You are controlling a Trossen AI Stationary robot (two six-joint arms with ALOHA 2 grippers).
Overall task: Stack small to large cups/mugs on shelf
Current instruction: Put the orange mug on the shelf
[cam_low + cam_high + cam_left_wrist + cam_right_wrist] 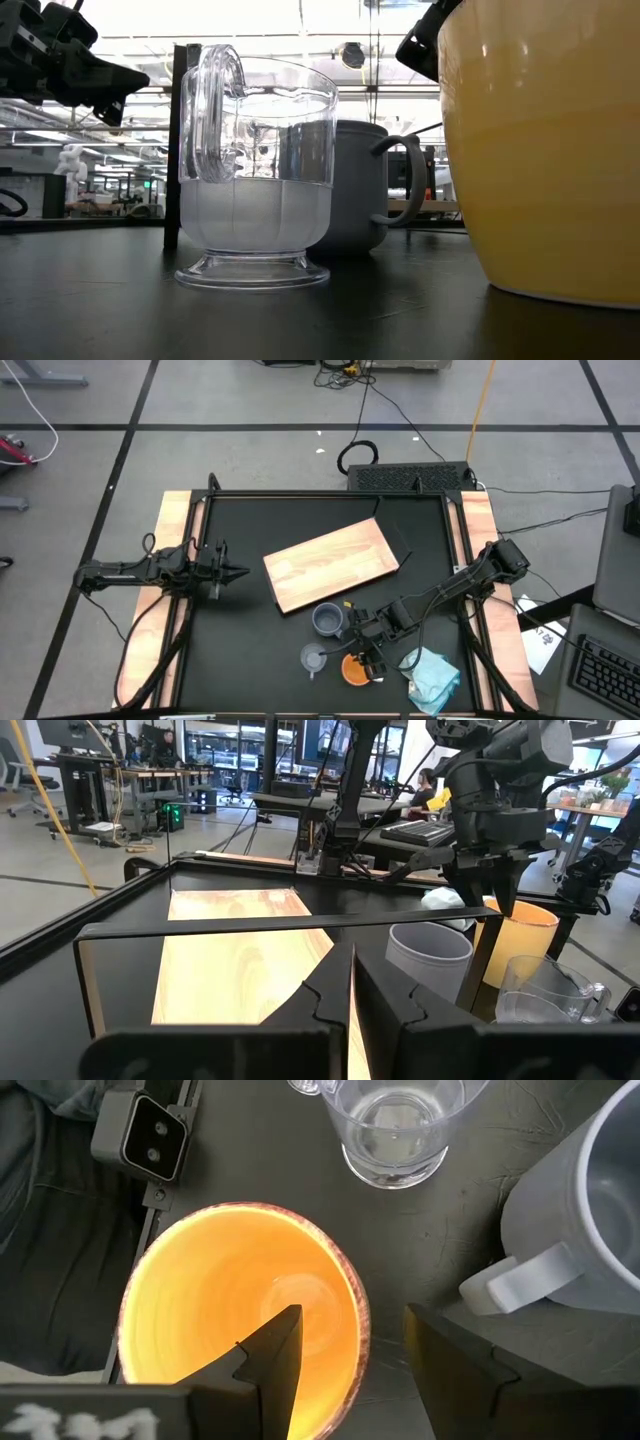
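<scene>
The orange mug stands upright near the table's front edge, and it also shows in the right wrist view. The blue-grey mug and the clear glass cup stand upright on the black tabletop beside it. The light-wood shelf board lies flat behind them. My right gripper is open just above the orange mug, pointing down. One finger is over the mug's inside and the other is outside its rim. My left gripper is shut and empty at the table's left.
A pale teal cloth lies crumpled at the front right, close to the orange mug. A black frame rail runs around the tabletop. The three vessels stand close together, with the blue-grey mug's handle toward the orange mug.
</scene>
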